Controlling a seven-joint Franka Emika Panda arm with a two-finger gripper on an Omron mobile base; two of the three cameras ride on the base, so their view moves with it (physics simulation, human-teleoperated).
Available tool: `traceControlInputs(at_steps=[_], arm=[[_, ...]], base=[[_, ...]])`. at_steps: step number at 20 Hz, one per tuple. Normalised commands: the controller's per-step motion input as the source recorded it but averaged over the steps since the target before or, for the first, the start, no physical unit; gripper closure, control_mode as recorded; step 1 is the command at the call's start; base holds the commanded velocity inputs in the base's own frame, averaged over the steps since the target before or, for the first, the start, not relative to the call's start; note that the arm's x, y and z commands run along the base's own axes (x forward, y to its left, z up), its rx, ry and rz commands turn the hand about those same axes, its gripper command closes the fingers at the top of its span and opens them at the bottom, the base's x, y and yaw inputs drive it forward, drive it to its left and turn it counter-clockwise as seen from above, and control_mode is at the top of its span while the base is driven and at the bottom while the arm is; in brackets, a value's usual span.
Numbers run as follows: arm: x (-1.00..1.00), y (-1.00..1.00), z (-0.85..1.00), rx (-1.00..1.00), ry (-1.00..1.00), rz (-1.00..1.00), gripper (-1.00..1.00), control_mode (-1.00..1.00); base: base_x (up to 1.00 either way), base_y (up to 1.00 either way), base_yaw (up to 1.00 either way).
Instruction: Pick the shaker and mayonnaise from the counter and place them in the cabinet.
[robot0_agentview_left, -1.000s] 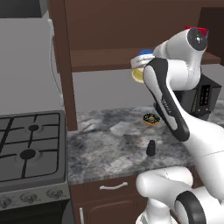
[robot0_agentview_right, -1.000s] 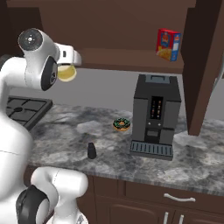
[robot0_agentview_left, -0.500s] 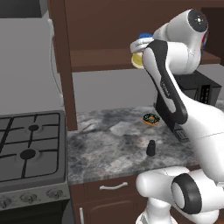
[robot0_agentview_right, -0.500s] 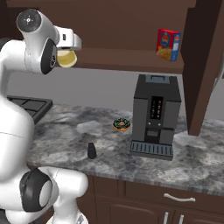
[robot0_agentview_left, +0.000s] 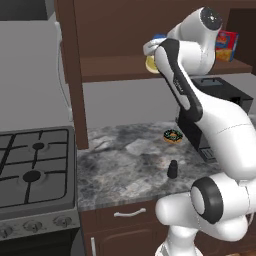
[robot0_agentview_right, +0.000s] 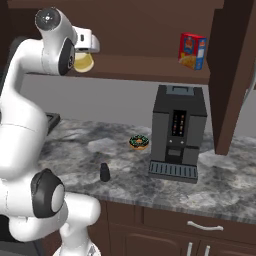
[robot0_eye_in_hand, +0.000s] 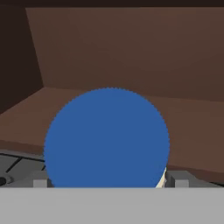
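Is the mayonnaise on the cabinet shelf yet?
No. The mayonnaise hangs at the shelf's front edge, held in the end effector.

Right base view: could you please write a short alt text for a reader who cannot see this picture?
A white robot arm holds the mayonnaise jar in its gripper at the edge of the dark wooden cabinet shelf, where a red-and-yellow box stands. Below, on the mottled stone counter, are the small black shaker, a sprinkled donut and a dark coffee machine.

Plain grey wall (robot0_agentview_left: 125, 102) behind a black gas stove (robot0_agentview_left: 32, 172) and dark drawers (robot0_agentview_right: 200, 227)
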Motion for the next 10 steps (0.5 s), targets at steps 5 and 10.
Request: traceControlInputs(at_steps=[5, 10], arm=[[0.41, 0.00, -0.30, 0.00, 0.00, 0.00, 1.00, -1.00], [0.36, 0.00, -0.21, 0.00, 0.00, 0.00, 1.00, -1.00]], base=[[0.00, 0.00, 0.00], [0.00, 0.00, 0.00]])
